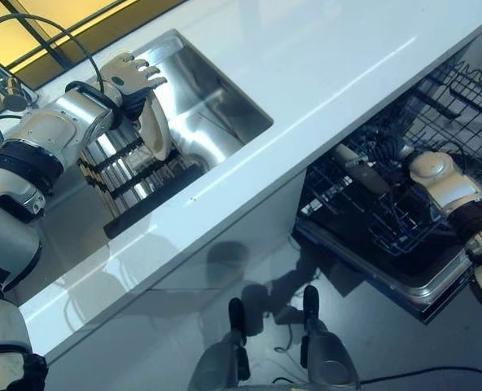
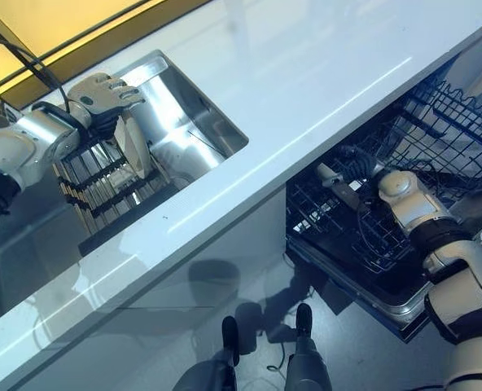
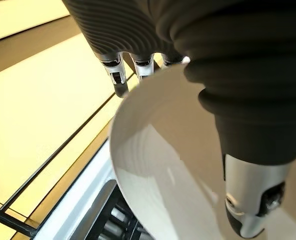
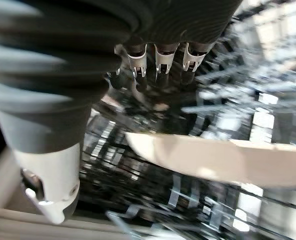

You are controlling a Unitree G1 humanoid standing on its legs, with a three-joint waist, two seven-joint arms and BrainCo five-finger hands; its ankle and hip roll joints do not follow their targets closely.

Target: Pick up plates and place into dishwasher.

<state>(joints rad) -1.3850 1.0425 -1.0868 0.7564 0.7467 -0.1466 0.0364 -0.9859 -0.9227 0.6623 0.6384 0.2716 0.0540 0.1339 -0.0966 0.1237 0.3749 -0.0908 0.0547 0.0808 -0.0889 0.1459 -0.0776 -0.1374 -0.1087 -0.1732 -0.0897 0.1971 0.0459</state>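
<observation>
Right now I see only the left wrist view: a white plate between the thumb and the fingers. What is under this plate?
Observer: The left hand is open around the upright plate at the dish rack, which sits inside the sink.
Operator: And where is the right hand?
Observer: The right hand is down in the lower rack of the open dishwasher, below the counter's edge.
Operator: Is any dish there?
Observer: Yes, its wrist view shows a second white plate just past it, among the wires. I cannot tell whether the hand grips it.
</observation>
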